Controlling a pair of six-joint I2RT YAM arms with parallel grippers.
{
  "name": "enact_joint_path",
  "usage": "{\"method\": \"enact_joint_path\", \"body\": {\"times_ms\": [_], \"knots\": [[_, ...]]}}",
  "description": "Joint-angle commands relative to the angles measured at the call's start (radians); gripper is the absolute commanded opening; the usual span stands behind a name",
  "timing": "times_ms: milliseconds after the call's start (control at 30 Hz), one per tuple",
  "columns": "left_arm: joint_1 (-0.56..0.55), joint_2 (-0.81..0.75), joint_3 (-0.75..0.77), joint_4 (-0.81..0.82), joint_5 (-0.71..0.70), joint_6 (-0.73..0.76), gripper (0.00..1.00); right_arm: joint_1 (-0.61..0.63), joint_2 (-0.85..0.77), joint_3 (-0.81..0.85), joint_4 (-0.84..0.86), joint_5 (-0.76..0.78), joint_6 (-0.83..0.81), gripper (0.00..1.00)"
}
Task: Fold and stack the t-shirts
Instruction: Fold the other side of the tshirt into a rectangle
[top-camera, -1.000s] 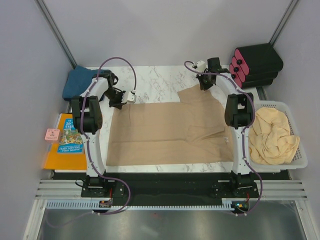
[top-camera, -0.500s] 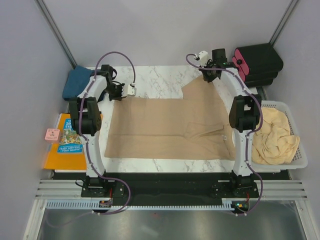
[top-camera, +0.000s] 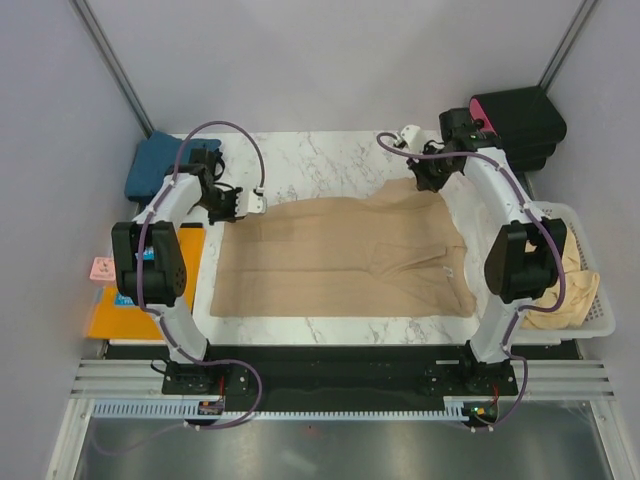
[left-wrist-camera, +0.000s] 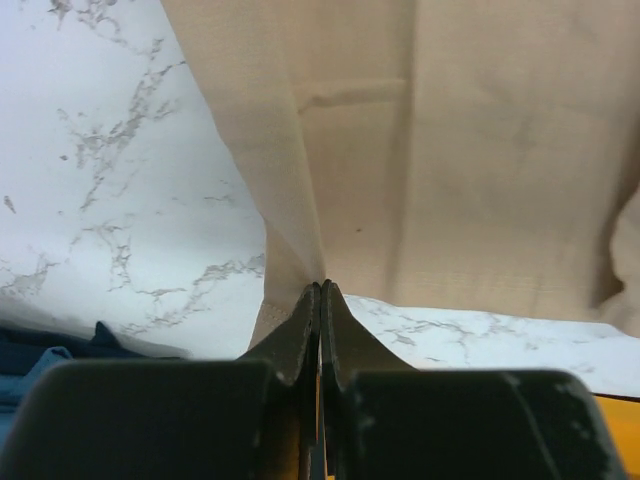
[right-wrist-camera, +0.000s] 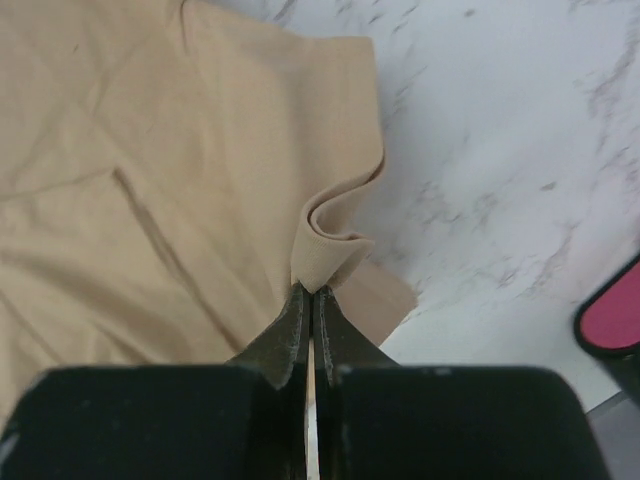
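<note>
I see the left gripper pinching the far-left edge of the tan t-shirt and the right gripper pinching its far-right corner, both finger pairs pressed tight on cloth, the shirt's far edge held up off the marble table and its near part lying on it, a folded teal t-shirt at far left.

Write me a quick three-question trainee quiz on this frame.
1. True or false: the left end effector and the right end effector are both shut on the tan t-shirt.
2. Fill in: the folded t-shirt at far left is coloured ____.
3. What lies in the white basket? A: the tan t-shirt. B: a pale beige t-shirt. C: the folded t-shirt.

Key: 1 true. 2 teal-blue. 3 B.
</note>
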Motion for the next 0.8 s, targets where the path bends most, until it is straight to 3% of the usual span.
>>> {"method": "enact_joint_path", "body": {"times_ms": [0,333,767], "knots": [[0.006,-0.140,-0.089,0.003,0.015,0.039,0.02,0.005,-0.123,-0.108,-0.156,-0.070,-0.109,0.00],[0.035,-0.312,-0.310,0.003,-0.003,0.120,0.02,0.047,-0.284,-0.191,-0.420,-0.083,-0.239,0.00],[0.043,-0.398,-0.372,-0.046,0.013,0.154,0.02,0.140,-0.418,-0.458,-0.437,0.016,-0.309,0.00]]}}
